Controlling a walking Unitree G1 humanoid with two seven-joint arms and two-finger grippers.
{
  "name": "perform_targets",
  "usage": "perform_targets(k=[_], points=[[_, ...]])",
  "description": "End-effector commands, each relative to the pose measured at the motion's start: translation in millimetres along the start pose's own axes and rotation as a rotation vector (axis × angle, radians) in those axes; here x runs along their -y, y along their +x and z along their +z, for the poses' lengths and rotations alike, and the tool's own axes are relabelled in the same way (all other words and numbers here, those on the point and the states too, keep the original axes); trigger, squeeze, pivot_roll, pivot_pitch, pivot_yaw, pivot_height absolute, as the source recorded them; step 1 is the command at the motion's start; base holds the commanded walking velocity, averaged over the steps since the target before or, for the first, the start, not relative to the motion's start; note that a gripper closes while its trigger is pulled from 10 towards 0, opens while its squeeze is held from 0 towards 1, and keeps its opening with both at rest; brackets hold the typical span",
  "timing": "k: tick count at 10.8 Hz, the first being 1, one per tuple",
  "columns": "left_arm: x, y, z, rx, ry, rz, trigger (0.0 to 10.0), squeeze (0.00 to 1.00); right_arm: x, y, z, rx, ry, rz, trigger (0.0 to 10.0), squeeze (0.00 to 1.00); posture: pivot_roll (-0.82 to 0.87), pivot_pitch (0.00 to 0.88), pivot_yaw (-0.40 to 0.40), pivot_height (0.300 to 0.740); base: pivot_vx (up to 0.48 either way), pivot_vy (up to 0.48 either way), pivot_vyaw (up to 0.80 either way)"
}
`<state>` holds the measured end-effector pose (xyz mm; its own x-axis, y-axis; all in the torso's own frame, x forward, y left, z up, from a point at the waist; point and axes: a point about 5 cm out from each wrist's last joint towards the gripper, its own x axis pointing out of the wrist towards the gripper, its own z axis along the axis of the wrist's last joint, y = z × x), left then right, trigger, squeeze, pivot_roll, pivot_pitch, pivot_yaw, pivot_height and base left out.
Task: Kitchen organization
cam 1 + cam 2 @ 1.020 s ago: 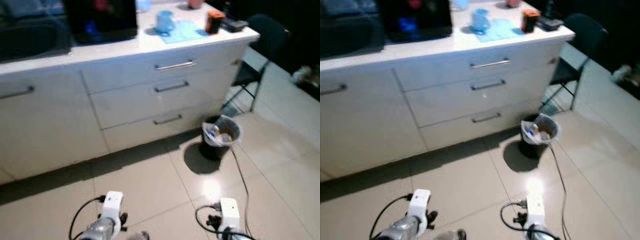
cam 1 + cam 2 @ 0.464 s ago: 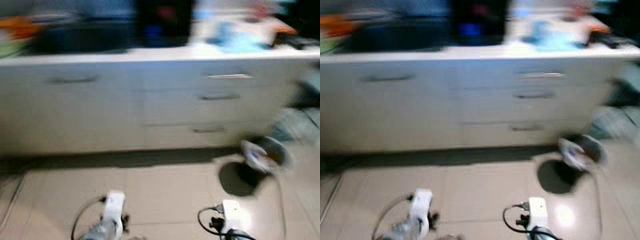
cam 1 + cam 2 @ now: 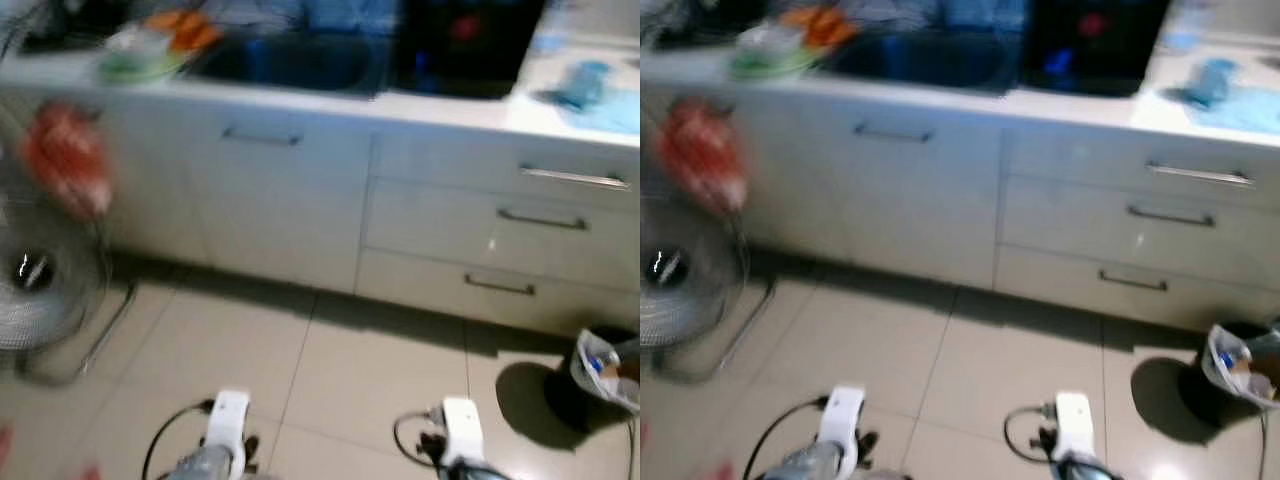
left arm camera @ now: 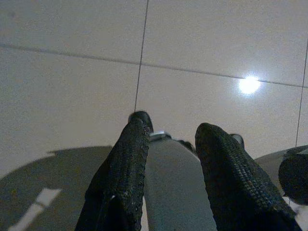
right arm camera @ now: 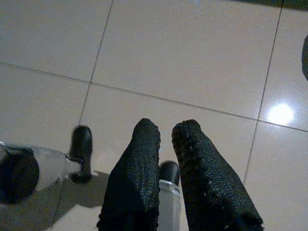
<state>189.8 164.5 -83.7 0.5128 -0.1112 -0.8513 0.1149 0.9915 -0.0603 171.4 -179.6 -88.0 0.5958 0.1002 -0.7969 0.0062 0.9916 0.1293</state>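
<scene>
Robot faced the white kitchen counter [image 3: 300, 190], arms hanging idle over the tiled floor [image 4: 72, 86].

The left gripper [image 4: 171, 134] hung empty with jaws parted; the right gripper [image 5: 166, 132] hung empty, jaws slightly apart. A sink [image 3: 285, 62] sat upper centre, a bin [image 3: 605, 365] lower right, a fan [image 3: 40, 290] at left.

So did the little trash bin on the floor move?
No. The trash bin sits beside the bottom drawer as before; the camera turned left.

three drawers [image 3: 545, 215], one sink [image 3: 285, 62], one fan [image 3: 35, 290], one bin [image 3: 605, 365].
</scene>
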Motion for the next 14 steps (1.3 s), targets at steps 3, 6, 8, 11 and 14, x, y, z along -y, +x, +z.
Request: perform_targets(k=[3, 6, 8, 11, 14], points=[[-3.9, -0.2, 4.6, 0.01, 0.006, 0.01, 10.0, 0.0, -2.8, 0.9, 0.5, 0.0, 0.015, 0.004, 10.0, 0.0, 0.05, 0.047, -0.008, 0.74, 0.0, 0.0, 0.0], [-4.9, -0.5, 2.6, -0.003, 0.008, 0.014, 10.0, 0.0, -3.5, 0.7, -0.6, -0.004, 0.013, 0.006, 10.0, 0.0, 0.05, 0.05, -0.002, 0.74, 0.0, 0.106, 0.0], [-6.2, -0.7, 2.2, -0.009, 0.015, 0.019, 10.0, 0.0, -4.6, 0.9, -0.8, -0.002, 0.016, 0.01, 10.0, 0.0, 0.06, 0.052, 0.0, 0.74, 0.0, 0.48, 0.0], [-6.6, -0.6, 3.5, -0.009, 0.017, 0.019, 10.0, 0.0, -5.1, 1.3, 0.4, 0.001, 0.023, 0.01, 10.0, 0.0, 0.06, 0.056, 0.002, 0.74, 0.0, 0.48, 0.0], [-6.6, -0.5, 4.3, -0.007, 0.014, 0.021, 10.0, 0.0, -5.0, 1.4, 1.3, 0.004, 0.027, 0.011, 10.0, 0.0, 0.06, 0.059, 0.0, 0.74, 0.0, 0.48, 0.0]])
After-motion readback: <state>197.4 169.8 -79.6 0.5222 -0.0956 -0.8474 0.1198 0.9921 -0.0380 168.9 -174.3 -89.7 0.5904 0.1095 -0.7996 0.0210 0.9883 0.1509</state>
